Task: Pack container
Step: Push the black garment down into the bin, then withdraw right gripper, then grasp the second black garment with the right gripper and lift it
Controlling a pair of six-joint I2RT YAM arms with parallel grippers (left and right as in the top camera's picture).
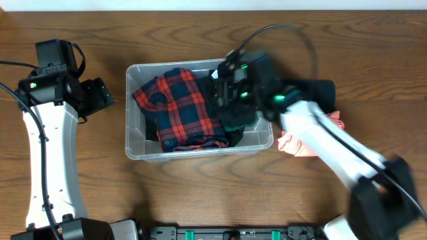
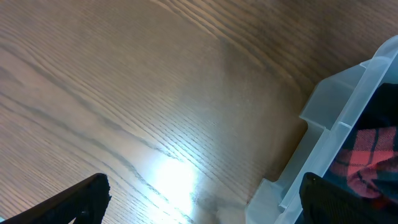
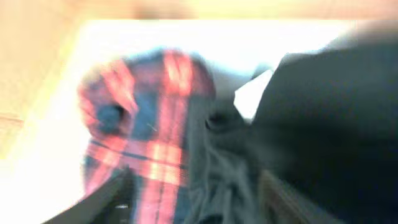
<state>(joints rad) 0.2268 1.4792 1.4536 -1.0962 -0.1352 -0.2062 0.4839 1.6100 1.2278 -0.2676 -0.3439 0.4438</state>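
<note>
Container (image 1: 135, 151) sits mid-counter (image 1: 200, 33), its long axis running side to side between the arms. Right pincer (image 1: 230, 93) hovers over its right end above dark cloth (image 1: 237, 121), its grip too blurred to judge. Left pincer (image 1: 100, 97), spread wide, stands just off the left end.

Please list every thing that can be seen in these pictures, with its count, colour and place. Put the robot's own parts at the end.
table: one, brown wood, under everything.
container: one, clear plastic, middle of the table.
plaid shirt: one, red and dark blue, in the left part of the container.
dark garment: one, black or near black, in the right part of the container.
pink cloth: one, pink, on the table right of the container.
black cloth: one, black, on the table right of the container, partly hidden by the right arm.
left gripper: one, black, open, over bare table left of the container.
right gripper: one, black, blurred, fingers apart over the dark garment.
</note>
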